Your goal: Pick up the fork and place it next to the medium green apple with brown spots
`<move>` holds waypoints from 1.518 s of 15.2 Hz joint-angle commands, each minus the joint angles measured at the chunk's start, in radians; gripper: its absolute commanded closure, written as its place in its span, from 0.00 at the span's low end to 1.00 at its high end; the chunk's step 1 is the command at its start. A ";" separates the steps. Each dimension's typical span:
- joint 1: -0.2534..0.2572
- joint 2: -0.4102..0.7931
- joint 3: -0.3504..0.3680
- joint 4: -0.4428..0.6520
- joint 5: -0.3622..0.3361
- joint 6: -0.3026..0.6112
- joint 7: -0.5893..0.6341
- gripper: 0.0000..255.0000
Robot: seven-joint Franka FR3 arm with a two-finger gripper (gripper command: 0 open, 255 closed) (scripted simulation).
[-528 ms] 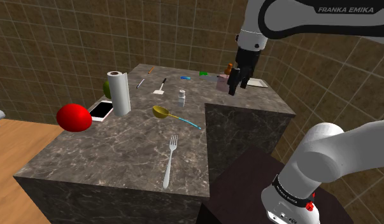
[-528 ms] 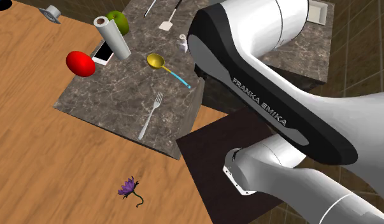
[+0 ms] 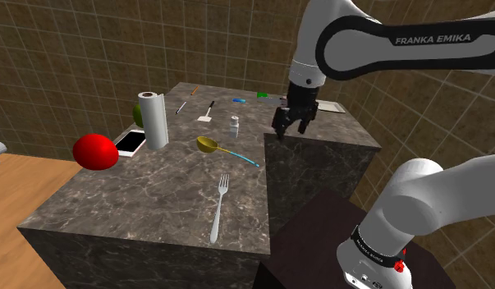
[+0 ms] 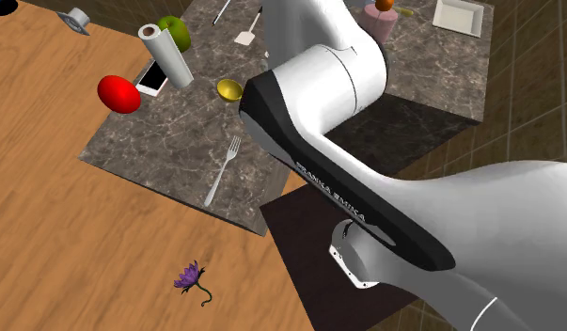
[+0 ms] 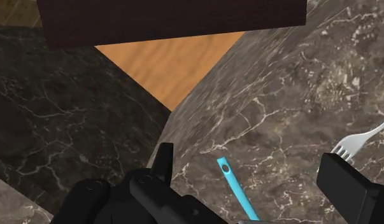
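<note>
The silver fork [image 3: 219,205] lies on the dark marble counter near its front edge, tines pointing away from that edge; it also shows in the second exterior view [image 4: 223,169]. The green apple [image 3: 137,113] sits at the counter's far left, half hidden behind the paper towel roll [image 3: 154,119]. My black gripper [image 3: 288,127] hangs open above the counter's inner corner, well beyond the fork. In the wrist view my fingers [image 5: 163,159] stand apart, with the fork's tines [image 5: 356,143] beside the right one.
A gold spoon with a blue handle [image 3: 225,150] lies between gripper and fork. A red ball [image 3: 95,152], a white phone [image 3: 130,143], a small bottle [image 3: 235,126] and a spatula [image 3: 208,112] share the counter. A white tray [image 4: 457,16] sits on the far section.
The gripper has moved down and toward the shoulder view's left, from over the far counter section to the inner corner. The fork has not moved.
</note>
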 commanded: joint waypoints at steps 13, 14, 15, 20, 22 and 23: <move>-0.109 0.353 0.417 0.030 0.111 0.385 0.736 0.00; -0.129 0.395 0.449 0.048 0.094 0.412 0.796 0.00; -0.150 0.439 0.481 0.066 0.073 0.438 0.859 0.00; -0.216 0.602 0.574 0.117 -0.047 0.532 1.072 0.00; -0.222 0.627 0.581 0.107 -0.070 0.561 1.089 0.00; -0.225 0.640 0.584 0.102 -0.083 0.575 1.098 0.00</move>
